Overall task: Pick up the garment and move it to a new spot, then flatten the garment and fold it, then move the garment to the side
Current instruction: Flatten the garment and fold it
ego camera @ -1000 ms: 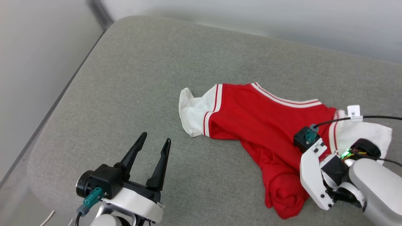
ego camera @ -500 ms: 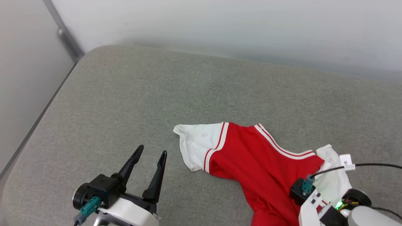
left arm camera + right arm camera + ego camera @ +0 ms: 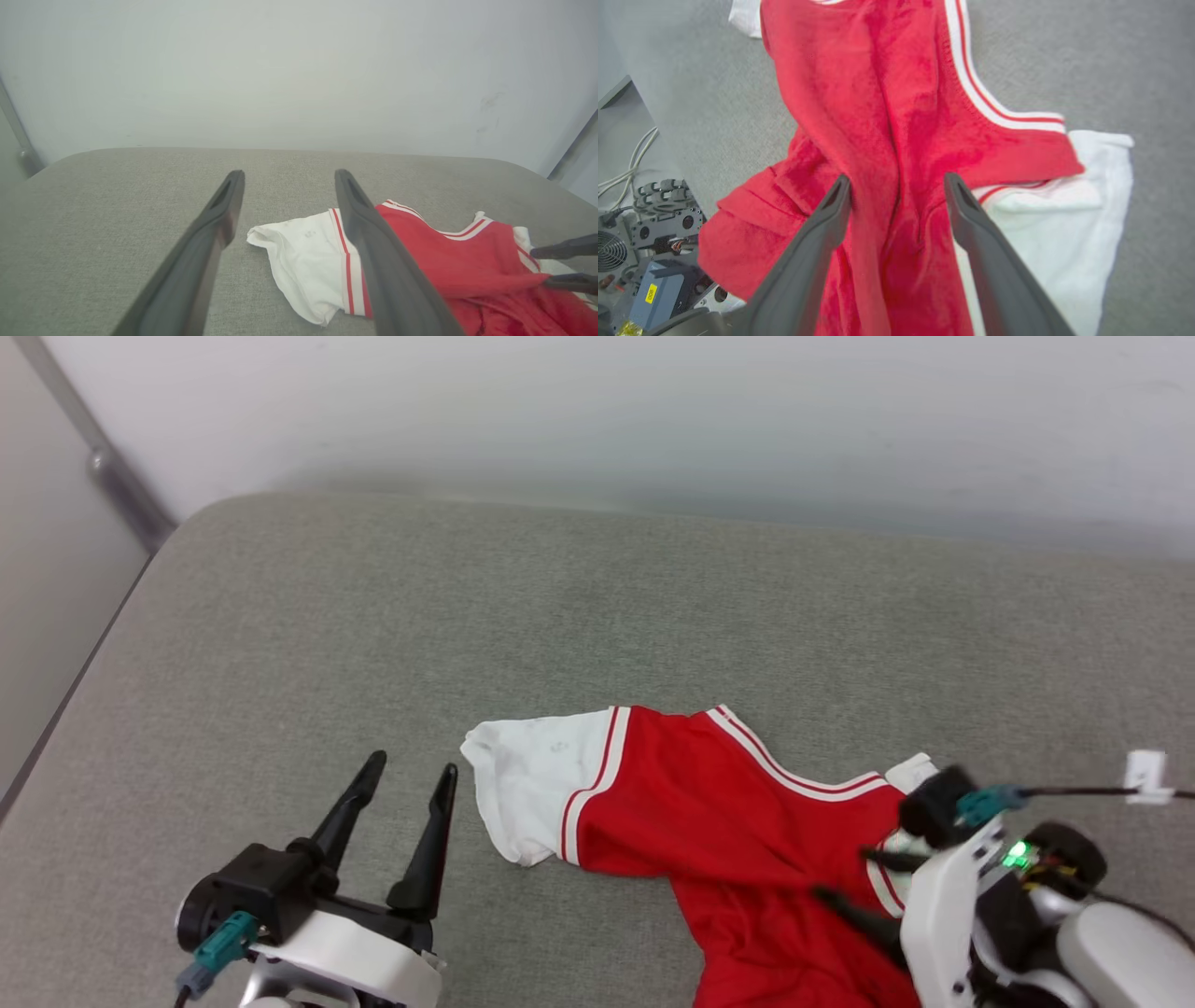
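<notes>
Where one garment (image 3: 709,793) lies rumpled, left gripper (image 3: 414,763), right gripper (image 3: 896,179), both spread, empty.

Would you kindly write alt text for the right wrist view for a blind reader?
The right tool, open, hovers over the crumpled red garment with white sleeves on a grey cushion. Electronics and cables sit at lower left.

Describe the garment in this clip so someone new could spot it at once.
On the wide grey cushion before the pale wall, look near right, by the right gripper. The garment lies rumpled there: a bright red T-shirt with white short sleeves and striped trim, unlike the plain grey fabric around it.
</notes>
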`<state>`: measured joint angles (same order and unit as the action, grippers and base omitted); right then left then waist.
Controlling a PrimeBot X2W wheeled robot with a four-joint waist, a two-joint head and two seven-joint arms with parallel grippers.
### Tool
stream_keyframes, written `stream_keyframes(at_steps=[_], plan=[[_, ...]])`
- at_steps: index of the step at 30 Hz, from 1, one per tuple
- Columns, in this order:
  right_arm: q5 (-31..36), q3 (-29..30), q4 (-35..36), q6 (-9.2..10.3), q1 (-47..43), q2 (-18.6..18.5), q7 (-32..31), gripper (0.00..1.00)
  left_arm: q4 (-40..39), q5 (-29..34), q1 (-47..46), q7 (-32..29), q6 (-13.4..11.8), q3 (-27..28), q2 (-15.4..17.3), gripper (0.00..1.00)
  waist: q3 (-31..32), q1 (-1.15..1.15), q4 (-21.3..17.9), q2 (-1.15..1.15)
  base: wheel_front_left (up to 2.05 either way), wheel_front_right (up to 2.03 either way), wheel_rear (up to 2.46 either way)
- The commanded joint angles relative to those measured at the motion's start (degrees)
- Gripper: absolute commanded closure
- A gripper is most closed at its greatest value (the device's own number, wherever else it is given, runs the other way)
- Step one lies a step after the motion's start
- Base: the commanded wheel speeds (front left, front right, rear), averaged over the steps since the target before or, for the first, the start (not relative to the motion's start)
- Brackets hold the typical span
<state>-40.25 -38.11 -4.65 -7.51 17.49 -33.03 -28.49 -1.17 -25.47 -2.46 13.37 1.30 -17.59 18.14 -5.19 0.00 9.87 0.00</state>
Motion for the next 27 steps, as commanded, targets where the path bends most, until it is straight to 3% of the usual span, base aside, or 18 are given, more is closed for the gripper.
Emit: stream_keyframes(at_steps=[1, 2, 7, 16, 20, 23, 27], plan=[[0.56, 2.48, 1.2, 0.04, -1.09, 0.09, 1.63, 0.0, -0.37, -0.33, -0.17, 0.4, -0.41, 0.67, 0.4, 0.0, 0.28, 0.0, -1.14, 0.0, 0.0, 0.0, 0.0], [0.56, 2.48, 1.2, 0.04, -1.09, 0.09, 1.63, 0.0, -0.37, -0.33, -0.17, 0.4, -0.41, 0.67, 0.4, 0.0, 0.28, 0.0, -1.14, 0.0, 0.0, 0.0, 0.0], [5.51, 14.83, 5.37, 0.03, -3.23, 2.78, 10.55, 0.0, -1.18, -1.47, 0.12, 0.79, -0.68, 2.64, 0.71, 0.0, 0.64, 0.0, -3.25, 0.0, 0.0, 0.0, 0.0], [16.49, 34.71, 11.87, 0.03, -12.23, 14.9, 21.73, 0.0, -1.19, -5.27, 1.62, -1.58, 0.5, 3.9, 1.35, 0.0, -0.75, 0.0, -6.08, 0.0, 0.0, 0.0, 0.0], [19.59, 38.8, 14.79, 0.03, -14.91, 19.32, 22.94, 0.0, -0.41, -6.94, 2.04, -6.53, 1.09, 3.15, 2.94, 0.0, -2.53, 0.0, -7.94, 0.0, 0.0, 0.0, 0.0], [21.28, 40.22, 15.87, 0.03, -15.23, 20.97, 22.76, 0.0, -0.6, -6.51, -1.45, -11.11, 1.83, 2.86, 6.04, 0.0, -4.48, 0.0, -8.96, 0.0, 0.0, 0.0, 0.0], [22.74, 41.29, 16.99, 0.03, -13.69, 21.83, 22.54, 0.0, 1.04, -10.93, -7.39, -23.8, 3.36, 2.67, 10.49, 0.0, -7.05, 0.0, -10.21, 0.0, 0.0, 0.0, 0.0]])
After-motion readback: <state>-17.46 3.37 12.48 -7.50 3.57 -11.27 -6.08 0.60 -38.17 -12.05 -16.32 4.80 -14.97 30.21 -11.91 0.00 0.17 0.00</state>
